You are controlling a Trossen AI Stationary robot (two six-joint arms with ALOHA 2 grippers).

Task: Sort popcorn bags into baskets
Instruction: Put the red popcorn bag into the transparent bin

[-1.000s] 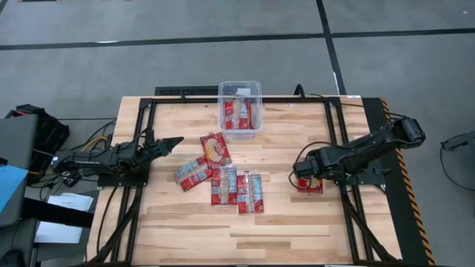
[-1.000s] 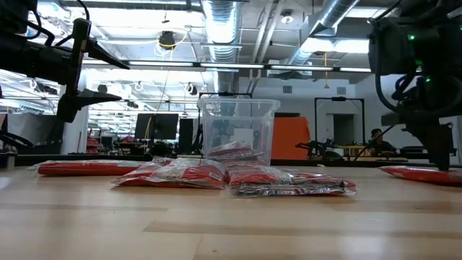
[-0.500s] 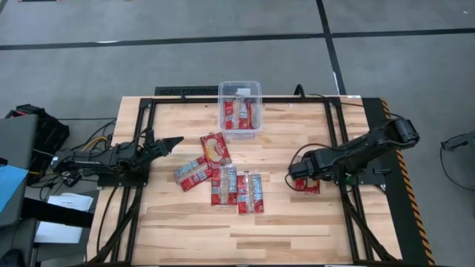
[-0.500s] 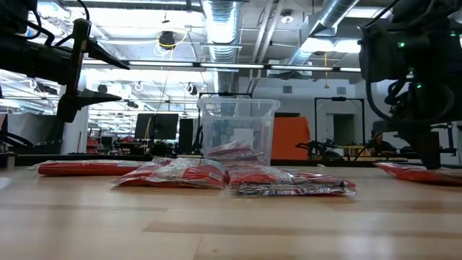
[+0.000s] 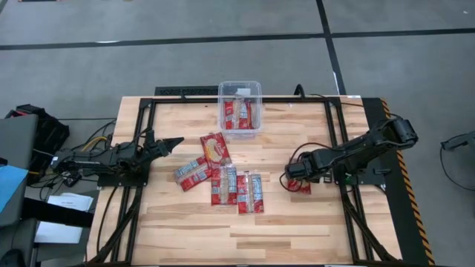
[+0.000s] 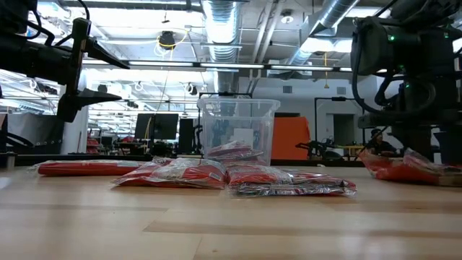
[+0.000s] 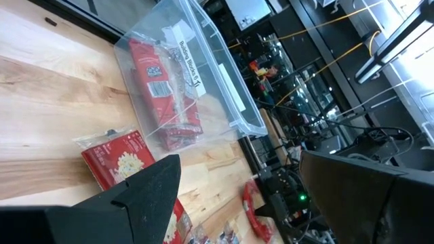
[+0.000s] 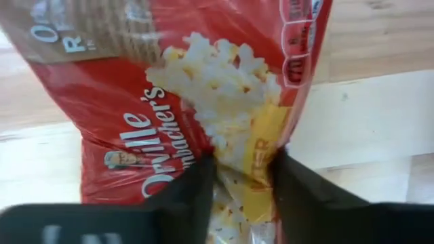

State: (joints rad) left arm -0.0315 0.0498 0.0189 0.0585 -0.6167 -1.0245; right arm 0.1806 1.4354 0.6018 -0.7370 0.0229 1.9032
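Several red popcorn bags lie flat on the table's middle [image 5: 223,184], and more lie inside the clear bin [image 5: 240,104] near the far edge. My right gripper [image 5: 290,176] is right of the pile, closing on one more popcorn bag [image 5: 302,186], which fills the right wrist view [image 8: 203,88]. My left gripper [image 5: 169,141] waits open above the table's left edge, its fingers pointing toward the pile. My right gripper is closing on the popcorn bag between its two fingers [image 8: 186,196], on a gathered fold of the printed face [image 8: 241,173]. The fingers come from above, nearly straight down. The bag [image 6: 401,167] sits tilted, one end raised, its underside near the table.
A black frame runs around the wooden table [image 5: 245,230]. The clear bin stands upright behind the pile in the low view [image 6: 237,130]. Bare wood shows along the near edge and between the pile and my right gripper.
My right gripper has moved toward the table's left, toward the pile, taking the popcorn bag along. The bag has slid the same way, and its end has risen off the table.
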